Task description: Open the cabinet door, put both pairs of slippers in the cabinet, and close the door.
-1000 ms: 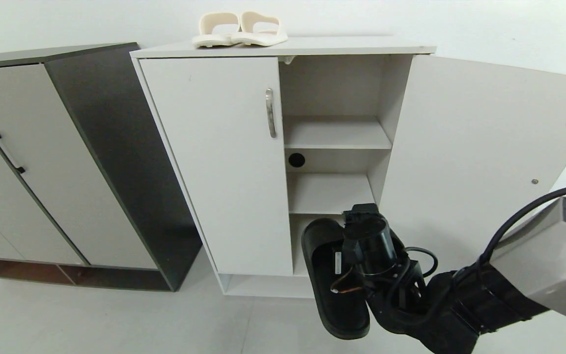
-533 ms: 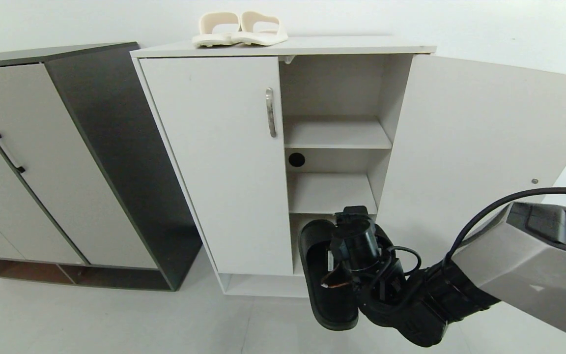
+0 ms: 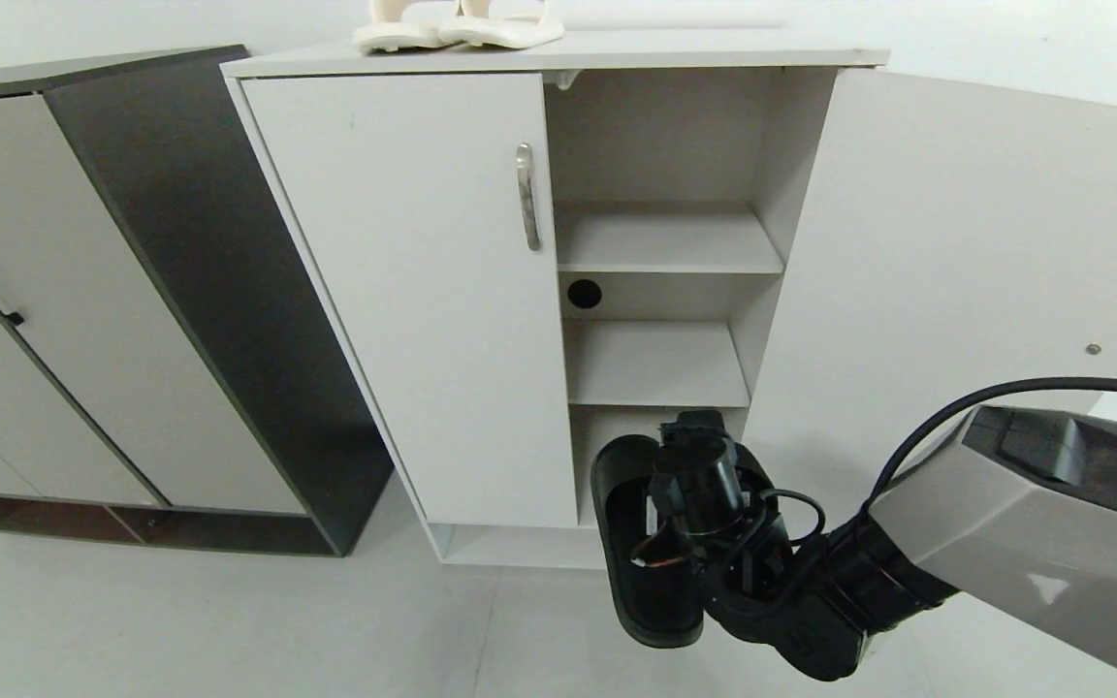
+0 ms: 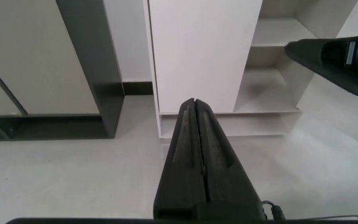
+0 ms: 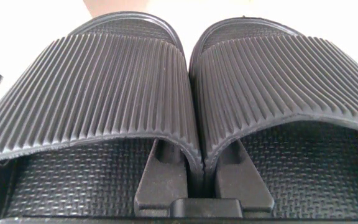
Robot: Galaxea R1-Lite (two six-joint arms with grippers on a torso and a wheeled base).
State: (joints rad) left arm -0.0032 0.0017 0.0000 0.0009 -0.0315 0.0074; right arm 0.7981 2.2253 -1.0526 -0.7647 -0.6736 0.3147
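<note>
Head view, white cabinet (image 3: 558, 60): the left door (image 3: 413, 291) is shut, with its metal handle (image 3: 526, 197) upright on the inner edge. The right door (image 3: 956, 242) is swung wide open toward 3 o'clock, its far edge cut off by the frame. The open half shows an upper shelf (image 3: 665, 242), a round hole (image 3: 584, 294) in the back panel below it, and a middle shelf (image 3: 651, 364). The lowest compartment (image 3: 617, 436) is partly covered by the arm. The cream slippers (image 3: 452, 29) lie side by side on the cabinet top at 12 o'clock, with only their soles and lower edges in frame. The black slippers (image 3: 641, 553) hang at 6 o'clock, off the floor (image 3: 229, 620), in front of the lowest compartment. One is plain to see, the other mostly hidden behind the wrist. Whether their toes have crossed the cabinet's front edge cannot be determined. In the right wrist view the right gripper (image 5: 197, 165) has one finger inside each slipper beneath the ribbed straps, jaws clamped on the two adjoining side walls and pressing the pair together. The fingertips are concealed under the straps. In the left wrist view the left gripper (image 4: 194, 104) has its jaws closed together, holding nothing, pointed at the floor before the shut door. A dark-sided grey cabinet (image 3: 132, 291) stands at 9 o'clock, just beside the white one and cut off at the left.
</note>
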